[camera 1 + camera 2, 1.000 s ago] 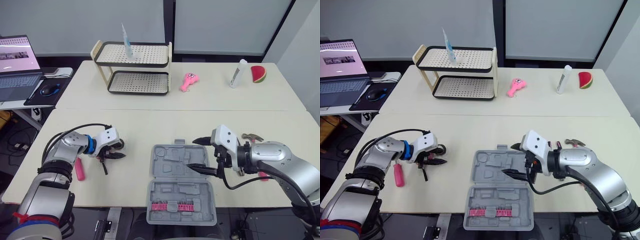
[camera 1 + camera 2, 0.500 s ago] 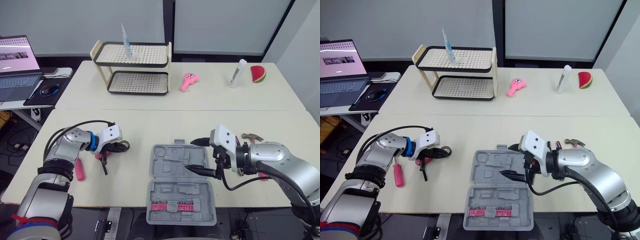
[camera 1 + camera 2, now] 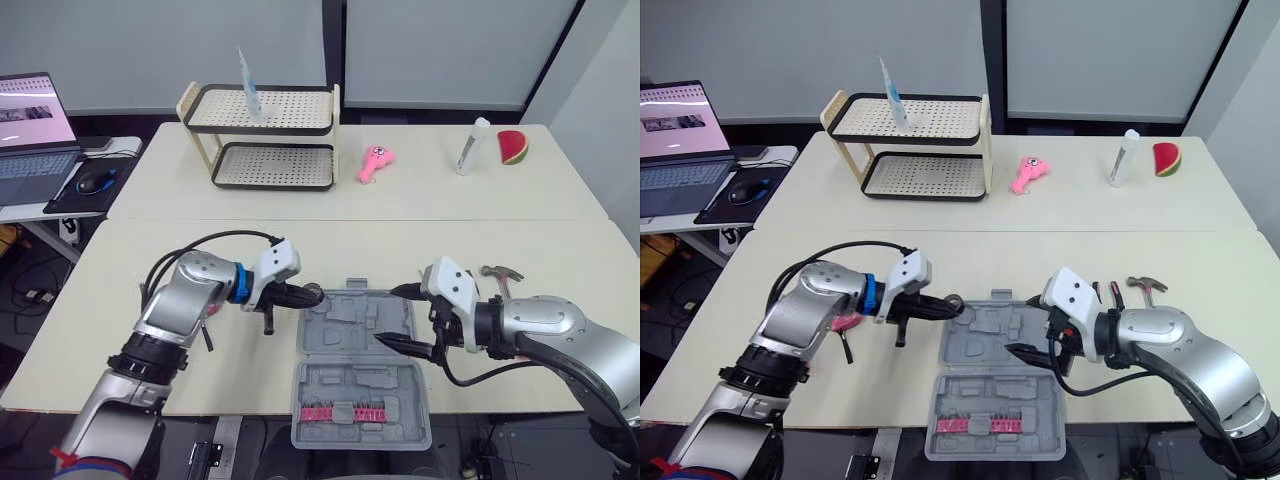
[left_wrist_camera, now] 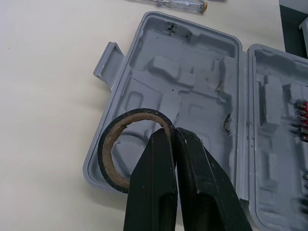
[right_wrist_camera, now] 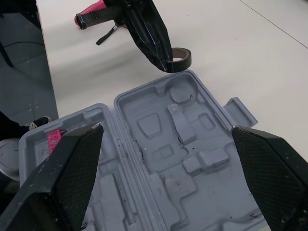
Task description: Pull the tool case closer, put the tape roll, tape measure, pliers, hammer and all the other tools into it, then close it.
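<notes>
Left wrist view: left claw (image 4: 174,134) clenched on tape roll (image 4: 107,144), pinching the ring's wall. Roll held roughly flat over the left far corner of the tool case (image 3: 365,375), right by a round recess in the tray; cannot tell if roll touches the rim. Case lies open and flat on bench (image 3: 150,330) near its front edge, both grey halves up, hinge running left to right, latch tabs on the far edge. Row of pink bits (image 3: 345,412) clipped in the near half. Right claw (image 3: 400,317) released, fingers spread wide, hanging just over the right side of the far half, gripping nothing. Hammer (image 3: 500,272) on bench right of case, beyond the right arm. Clear-handled screwdriver (image 4: 166,4) on bench just past the right side of the case. Pink-handled tool (image 5: 89,18) on bench behind the left claw, well apart from the case. Rack (image 3: 265,135) stands on the far bench; laptop (image 3: 35,130) on a side desk at left.
</notes>
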